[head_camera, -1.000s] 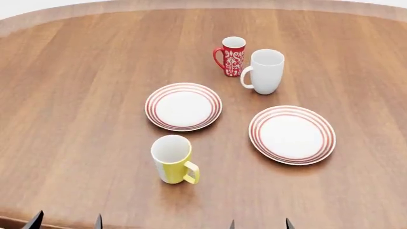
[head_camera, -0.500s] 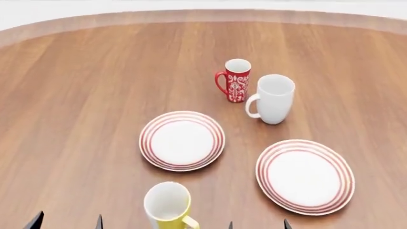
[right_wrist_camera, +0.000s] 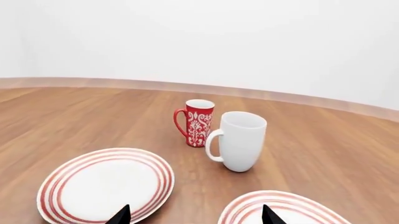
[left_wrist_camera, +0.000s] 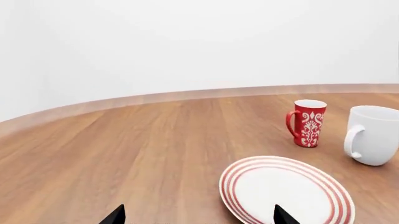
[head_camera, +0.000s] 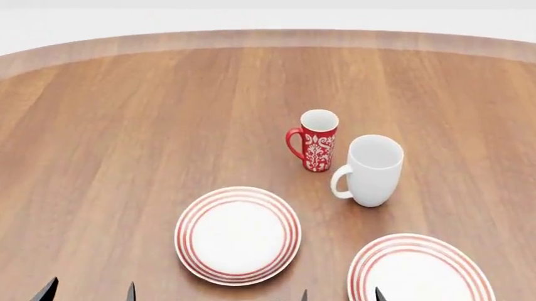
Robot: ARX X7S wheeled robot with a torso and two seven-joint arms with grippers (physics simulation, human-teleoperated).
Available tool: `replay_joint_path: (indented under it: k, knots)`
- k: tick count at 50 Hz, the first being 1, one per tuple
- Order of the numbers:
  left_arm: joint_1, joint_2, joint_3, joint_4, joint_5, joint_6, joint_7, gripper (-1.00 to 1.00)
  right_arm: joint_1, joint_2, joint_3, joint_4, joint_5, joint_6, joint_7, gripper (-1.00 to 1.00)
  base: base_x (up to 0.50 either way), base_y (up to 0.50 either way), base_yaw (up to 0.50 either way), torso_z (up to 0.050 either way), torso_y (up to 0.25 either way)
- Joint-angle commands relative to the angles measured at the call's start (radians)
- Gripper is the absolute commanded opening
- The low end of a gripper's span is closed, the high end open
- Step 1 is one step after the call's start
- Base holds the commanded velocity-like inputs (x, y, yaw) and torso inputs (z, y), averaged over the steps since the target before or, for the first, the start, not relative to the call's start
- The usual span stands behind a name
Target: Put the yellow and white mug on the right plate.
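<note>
The yellow and white mug is out of view in every current frame. The right plate (head_camera: 418, 271), white with thin red rings, lies at the head view's lower right, cut by the frame edge; its rim (right_wrist_camera: 249, 205) also shows in the right wrist view. Only the dark fingertips of my left gripper (head_camera: 89, 293) and right gripper (head_camera: 342, 295) show at the near edge. Both stand wide open with nothing between them. The left gripper (left_wrist_camera: 198, 218) hovers by the left plate's near edge. The right gripper (right_wrist_camera: 195, 217) sits over the right plate's near left edge.
The look-alike left plate (head_camera: 238, 235) lies left of the right plate. Behind them stand a red patterned mug (head_camera: 317, 148) and a taller plain white mug (head_camera: 371, 170), close together. The round wooden table (head_camera: 125, 125) has a raised rim at the back.
The head view has tilted upward: plates and mugs slid down the picture, and the yellow and white mug dropped out past the bottom edge. The fingertips hold the same places.
</note>
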State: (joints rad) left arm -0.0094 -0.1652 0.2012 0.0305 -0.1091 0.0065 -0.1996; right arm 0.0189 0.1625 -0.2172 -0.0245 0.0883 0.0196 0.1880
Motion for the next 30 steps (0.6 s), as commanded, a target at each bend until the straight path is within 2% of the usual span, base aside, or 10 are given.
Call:
replay_joint_path:
  k: [1,15,23,30]
  knots:
    - [-0.003,0.015,-0.01,-0.022,0.023,0.01,0.013,1.0,-0.001,-0.017,0.023,0.024,-0.002,-0.023,-0.01,1.0,0.0,0.0,0.0,0.0,0.0]
    - [-0.004,0.007,-0.001,-0.023,0.012,0.011,0.007,1.0,0.02,0.008,0.003,0.038,0.026,-0.007,-0.046,1.0,0.0,0.0,0.0,0.0,0.0]
    - [-0.005,0.002,0.005,-0.021,0.008,0.008,0.002,1.0,0.05,0.111,0.004,0.007,0.107,0.073,-0.178,1.0,0.0,0.0,0.0,0.0,0.0]
    - [-0.007,-0.001,0.01,-0.03,0.006,0.011,-0.002,1.0,0.033,0.206,0.035,-0.103,0.21,0.135,-0.28,1.0,0.0,0.0,0.0,0.0,0.0]
